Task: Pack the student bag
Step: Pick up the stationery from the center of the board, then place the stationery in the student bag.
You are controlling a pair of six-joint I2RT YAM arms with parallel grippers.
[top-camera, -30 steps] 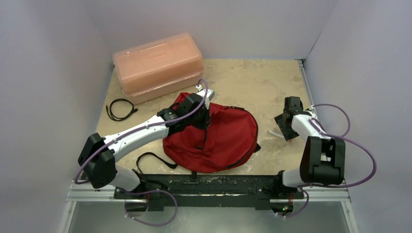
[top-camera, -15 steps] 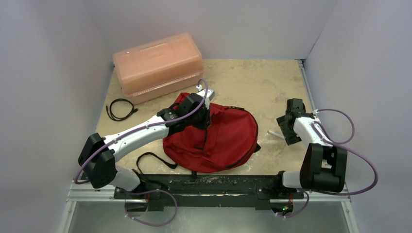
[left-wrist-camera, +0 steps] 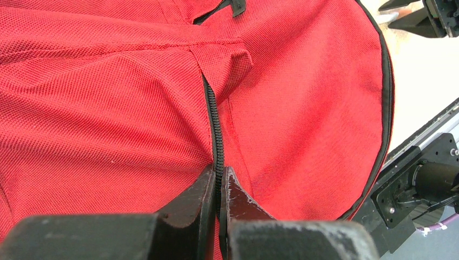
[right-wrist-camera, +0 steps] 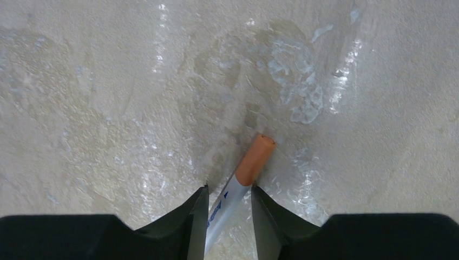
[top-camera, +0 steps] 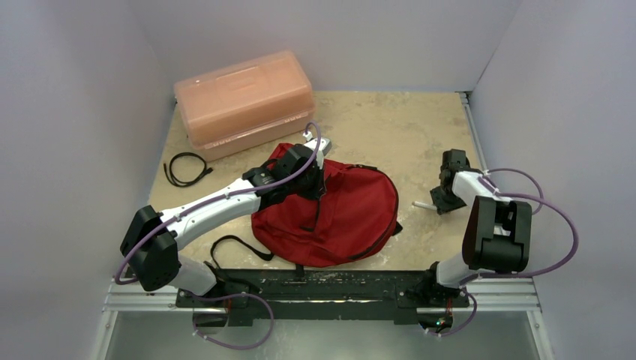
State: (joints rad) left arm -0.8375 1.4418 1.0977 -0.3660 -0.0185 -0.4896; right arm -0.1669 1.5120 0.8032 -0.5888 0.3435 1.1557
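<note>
Two pincers: left pincer [left-wrist-camera: 218, 173] clamped on student bag [left-wrist-camera: 108, 108] zipper [left-wrist-camera: 213, 114]; right pincer [right-wrist-camera: 228, 192] astride marker [right-wrist-camera: 254, 157], grip unclear, print unreadable.

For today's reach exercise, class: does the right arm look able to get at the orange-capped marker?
Probably yes: the marker lies between the right gripper's parted fingers, with nothing over it.
</note>
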